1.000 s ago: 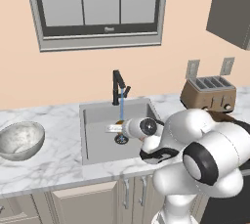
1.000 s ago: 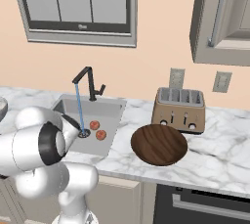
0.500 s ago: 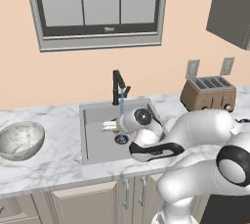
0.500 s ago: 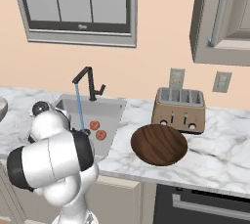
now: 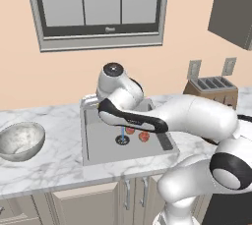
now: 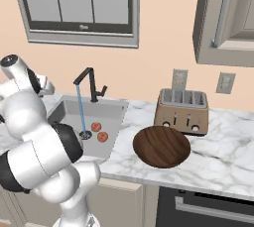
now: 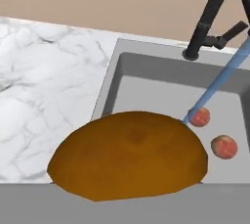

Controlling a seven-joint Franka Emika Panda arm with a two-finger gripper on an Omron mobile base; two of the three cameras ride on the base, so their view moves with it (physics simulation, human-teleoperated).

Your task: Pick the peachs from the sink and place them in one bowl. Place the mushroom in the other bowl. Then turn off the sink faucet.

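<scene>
The mushroom [image 7: 128,157] is sitting right at the bottom of the hand view, its orange-brown cap bulging up where the fingertips would be, so the jaws, drawn nearly together, are pinching it above the sink's [image 7: 146,88] left rim. Two peaches [image 7: 200,117] are lying in the basin by the blue water stream [image 7: 217,84] running from the black faucet [image 7: 210,15], with the grey speckled bowl [image 5: 19,141] resting on the counter further left.

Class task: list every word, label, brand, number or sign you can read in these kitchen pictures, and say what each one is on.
No text can be read.
Window frame: a small pale mark on its lower dark bar, too small and blurred to read; it shows again in the right base view.
Toaster: round knobs, no legible lettering.
Faucet, sink, bowls, cabinet: no markings.
</scene>
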